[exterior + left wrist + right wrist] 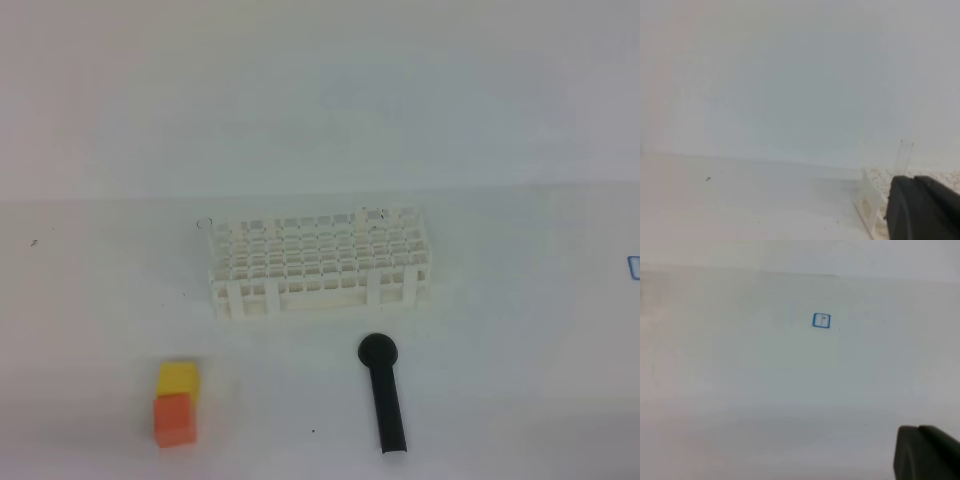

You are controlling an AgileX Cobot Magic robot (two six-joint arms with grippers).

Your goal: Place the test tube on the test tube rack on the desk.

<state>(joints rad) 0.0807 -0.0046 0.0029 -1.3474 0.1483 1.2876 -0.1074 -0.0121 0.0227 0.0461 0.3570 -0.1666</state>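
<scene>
White plastic, the test tube rack [320,262] stands at the middle of the desk [520,380]. In the left wrist view the clear test tube [903,157] stands upright in the rack's near corner. A black stick [383,392] lies toward the front edge, just before the rack; a yellow block [178,377] touches an orange block [173,418] near the front-left corner. Both the left gripper [922,207] and right gripper [925,452] show only dark corners, jaws closed, holding nothing.

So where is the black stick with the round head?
In the high view, the black stick lies on the desk, right of middle, just in front of the test tube rack.
</scene>
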